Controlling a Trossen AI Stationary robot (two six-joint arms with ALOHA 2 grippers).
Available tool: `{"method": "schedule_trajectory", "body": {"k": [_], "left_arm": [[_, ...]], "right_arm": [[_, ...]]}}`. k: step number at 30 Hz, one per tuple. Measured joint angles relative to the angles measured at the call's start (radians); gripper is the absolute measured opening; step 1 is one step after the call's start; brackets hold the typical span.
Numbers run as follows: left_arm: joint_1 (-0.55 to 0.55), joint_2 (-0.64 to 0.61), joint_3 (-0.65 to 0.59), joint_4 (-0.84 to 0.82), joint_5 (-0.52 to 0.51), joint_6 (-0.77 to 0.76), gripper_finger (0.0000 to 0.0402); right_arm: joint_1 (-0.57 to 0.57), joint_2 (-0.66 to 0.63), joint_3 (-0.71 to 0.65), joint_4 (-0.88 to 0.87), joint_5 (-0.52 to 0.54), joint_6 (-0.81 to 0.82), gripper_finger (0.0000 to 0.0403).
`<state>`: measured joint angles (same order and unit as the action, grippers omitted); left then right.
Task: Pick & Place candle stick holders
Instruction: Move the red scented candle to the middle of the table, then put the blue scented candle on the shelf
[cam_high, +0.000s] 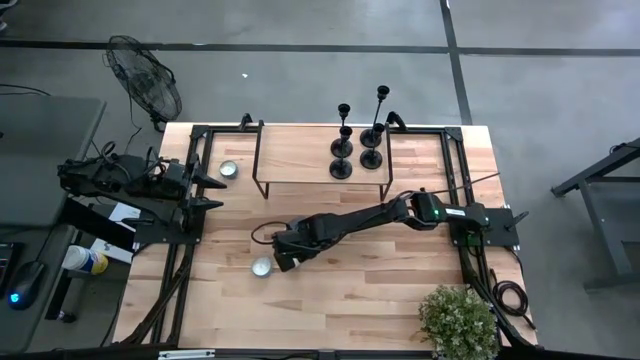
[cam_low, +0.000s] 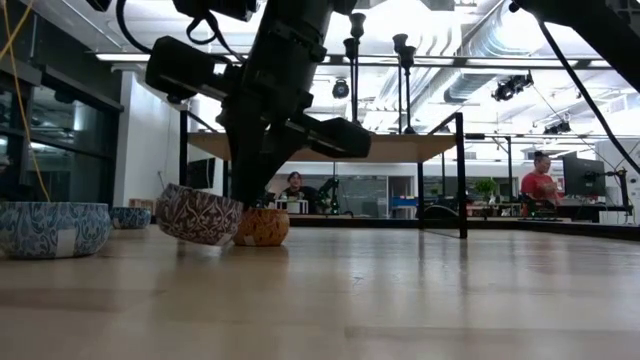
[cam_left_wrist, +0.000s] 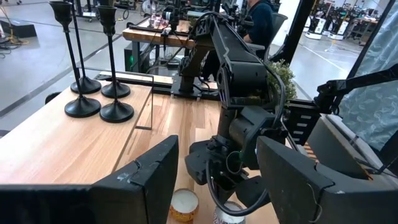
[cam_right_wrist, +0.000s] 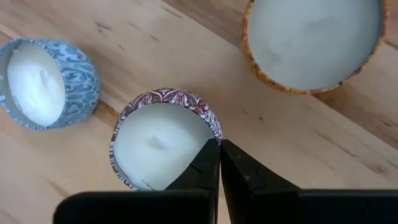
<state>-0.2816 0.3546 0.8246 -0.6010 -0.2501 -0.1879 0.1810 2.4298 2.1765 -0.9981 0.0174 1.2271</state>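
Observation:
Several black candle stick holders (cam_high: 358, 146) stand by their round bases on a raised wooden shelf (cam_high: 300, 155) at the table's far middle; they also show in the left wrist view (cam_left_wrist: 93, 93). My right gripper (cam_high: 283, 258) is far from them, at the table's middle left, shut on a red-patterned candle tin (cam_right_wrist: 163, 146). In the low view the tin (cam_low: 198, 215) is tilted just above the tabletop. My left gripper (cam_left_wrist: 217, 180) waits open and empty at the table's left edge. My right gripper pinches the red-patterned tin's rim (cam_right_wrist: 214, 134). One finger (cam_right_wrist: 202, 165) is over the wax inside and the other is outside the wall. The fingers come from above, pointing down. The tin hangs tilted at the fingers; whether its low side touches the table I cannot tell.
An orange-patterned candle tin (cam_right_wrist: 311, 43) and a blue-patterned one (cam_right_wrist: 43, 84) sit on the table close to the held tin. Another tin (cam_high: 229, 170) sits at the far left. A potted plant (cam_high: 458, 320) stands at the near right corner. People show in the room beyond.

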Motion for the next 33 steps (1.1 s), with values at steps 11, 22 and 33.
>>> {"method": "schedule_trajectory", "body": {"k": [11, 22, 33], "left_arm": [[0.0, 0.0, 0.0, 0.0, 0.0, 0.0, 0.0211], [0.0, 0.0, 0.0, 0.0, 0.0, 0.0, 0.0211], [0.0, 0.0, 0.0, -0.001, -0.004, 0.0, 0.0211]], "right_arm": [[0.0, -0.001, 0.0, 0.001, 0.0, -0.023, 0.0067], [0.004, -0.047, 0.0, -0.001, -0.02, -0.137, 0.0098], [0.066, -0.145, 0.0, -0.013, 0.051, -0.557, 0.0098]]}}
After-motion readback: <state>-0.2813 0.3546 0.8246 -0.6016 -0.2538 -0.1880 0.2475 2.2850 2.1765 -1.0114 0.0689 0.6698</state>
